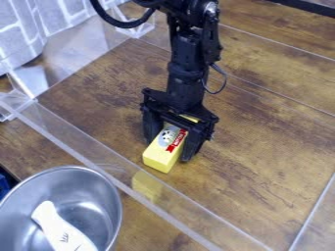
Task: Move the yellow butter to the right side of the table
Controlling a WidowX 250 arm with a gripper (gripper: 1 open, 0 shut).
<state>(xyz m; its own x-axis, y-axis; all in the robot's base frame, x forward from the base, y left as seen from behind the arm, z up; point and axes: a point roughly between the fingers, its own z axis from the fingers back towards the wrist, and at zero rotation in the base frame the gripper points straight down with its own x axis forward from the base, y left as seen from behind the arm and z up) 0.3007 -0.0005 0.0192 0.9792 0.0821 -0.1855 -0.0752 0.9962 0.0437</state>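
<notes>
My fingertips, hard to make out

Dark and blurred together, my fingers (pixel 153 105) cover the far end of the yellow butter (pixel 163 157); the picture's edge cuts off the steel bowl (pixel 94 186).

Steel bowl (pixel 98 189) at lower left, white utensil (pixel 61 229) lying inside

The brown wood-grain table (pixel 262 167) carries the yellow butter (pixel 163 157).
</notes>
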